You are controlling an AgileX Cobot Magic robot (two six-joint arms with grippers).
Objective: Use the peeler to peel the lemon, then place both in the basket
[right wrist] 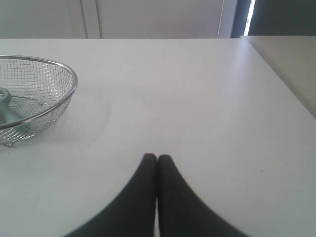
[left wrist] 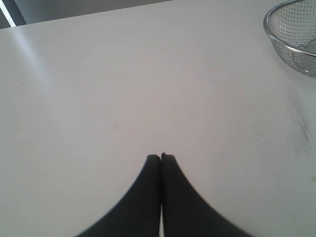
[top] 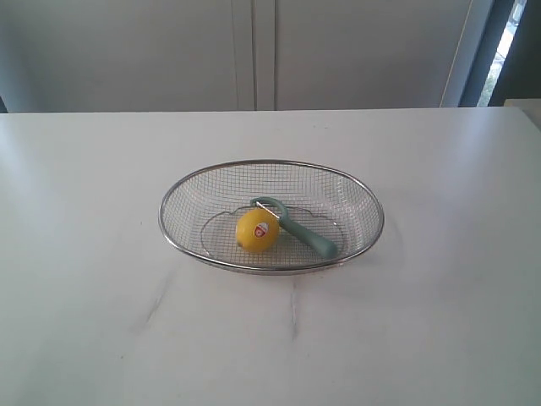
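Observation:
The oval wire-mesh basket stands in the middle of the white table. Inside it lies the yellow lemon, its red-and-white sticker facing the camera. The teal peeler rests right beside the lemon, head against it and handle pointing to the basket's near right. Neither arm shows in the exterior view. My left gripper is shut and holds nothing, over bare table with the basket's rim far off. My right gripper is also shut and holds nothing; the basket and a bit of the peeler's handle sit off to one side.
The white table stretches around the basket on all sides. Pale cabinet doors stand behind its far edge. A second pale surface adjoins the table beyond its edge in the right wrist view.

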